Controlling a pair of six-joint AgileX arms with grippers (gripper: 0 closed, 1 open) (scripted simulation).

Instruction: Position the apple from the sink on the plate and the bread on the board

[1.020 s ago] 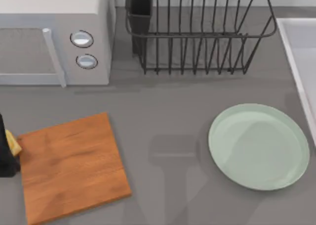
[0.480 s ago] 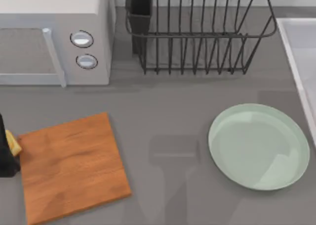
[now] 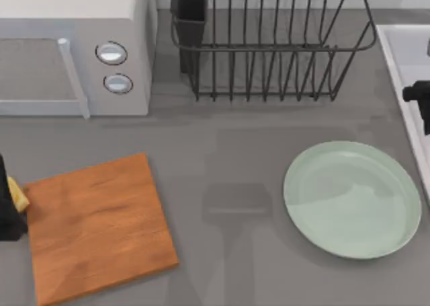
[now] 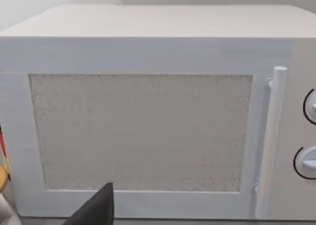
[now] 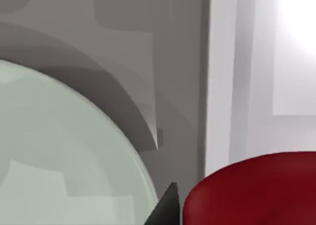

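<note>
Since a second ago our right gripper (image 3: 420,104) has come into the top view at the right edge, over the sink (image 3: 403,57) rim, above the plate (image 3: 353,198); our left gripper (image 3: 7,205) sits at the left edge, open and empty, by the bread (image 3: 18,196) beside the board (image 3: 97,228). Our left wrist view faces the microwave (image 4: 148,131). Our right wrist view shows the apple (image 5: 256,190) close up between plate (image 5: 59,160) and sink (image 5: 256,62); whether our fingers clasp it, we cannot tell.

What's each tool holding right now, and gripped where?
Right tool, over the sink rim, carries the apple; grip point hidden. Left tool, by the board, holds nothing.
</note>
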